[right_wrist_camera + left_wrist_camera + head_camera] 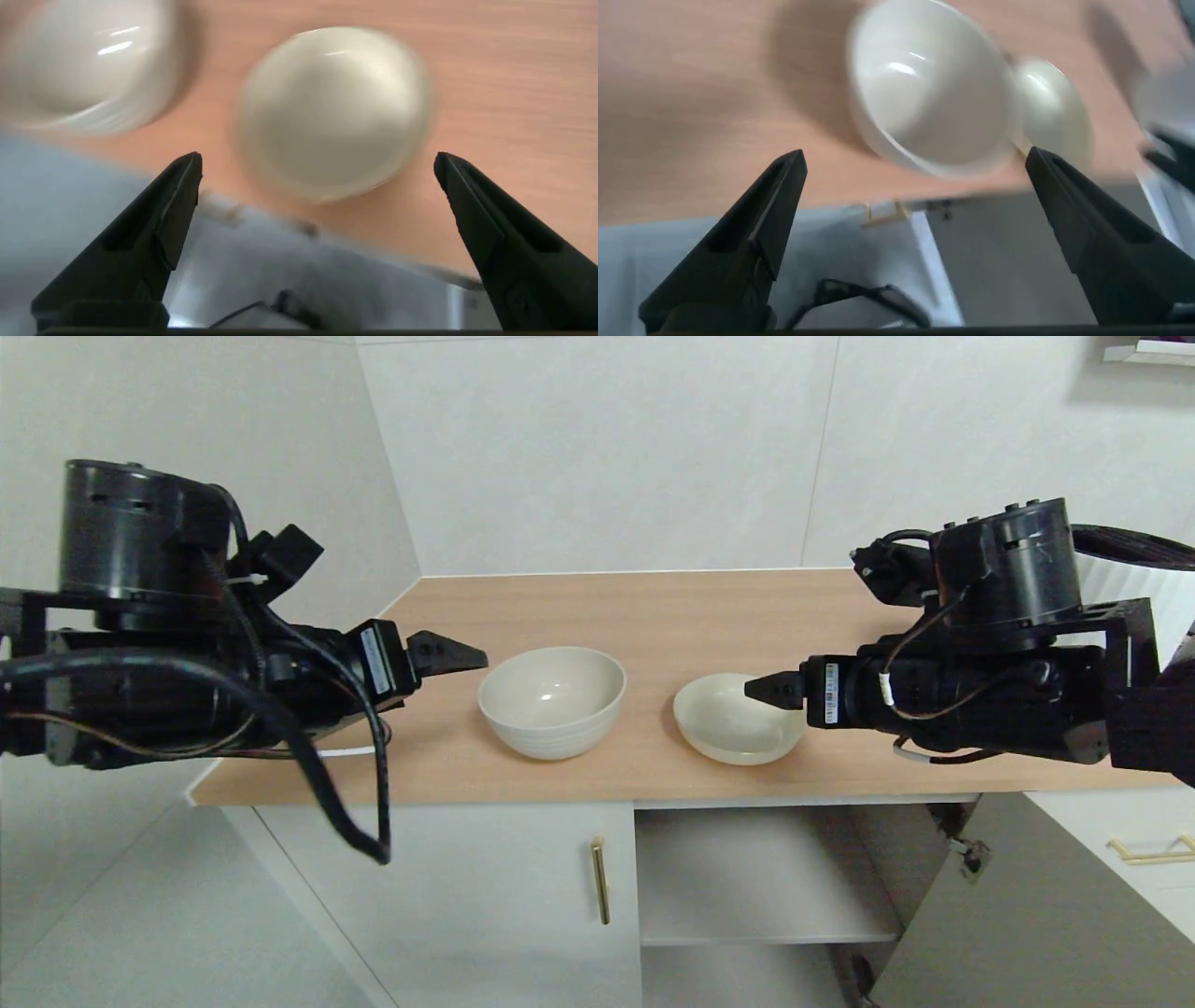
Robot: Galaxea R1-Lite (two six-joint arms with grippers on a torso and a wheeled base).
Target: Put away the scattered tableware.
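I see my left hand (915, 161) spread wide above the worktop (710, 84) edge, to the left of a deep bowl (929, 89) just beside a shallower bowl (1057, 112).

You've got two bowls side by side on the countertop (653, 607), near its front edge. The deeper bowl (551, 702) is on the left and the shallow bowl (733, 733) just right of it, not touching. Your left gripper (453, 659) sits just left of the deeper bowl. Your right gripper (770, 691) is over the shallow bowl's right side, possibly touching its rim. Under the shallow bowl there's the open cabinet compartment with its shelf (756, 905); under the deeper bowl, the closed door (448, 896).
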